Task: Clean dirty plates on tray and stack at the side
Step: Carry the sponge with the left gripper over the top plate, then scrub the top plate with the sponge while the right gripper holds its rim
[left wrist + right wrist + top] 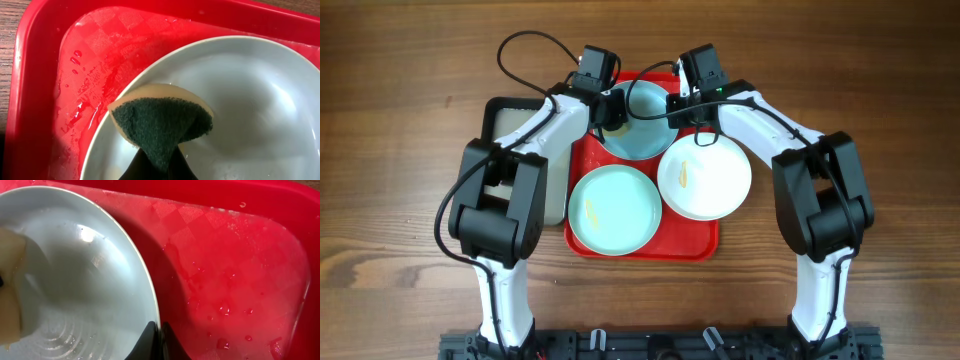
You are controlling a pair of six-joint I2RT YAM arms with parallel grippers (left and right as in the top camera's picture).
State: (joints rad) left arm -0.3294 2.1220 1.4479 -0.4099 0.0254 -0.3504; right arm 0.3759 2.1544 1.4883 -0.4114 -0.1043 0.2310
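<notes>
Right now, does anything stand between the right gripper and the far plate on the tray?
Nothing visible does: the right gripper pinches the rim of the far plate; the left gripper holds a sponge against it.

Three plates (613, 208) lie in the tray (697, 240), one behind two.

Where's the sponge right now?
Held in the left gripper, the sponge sits on the left rim of the far plate, at the back of the tray.
</notes>
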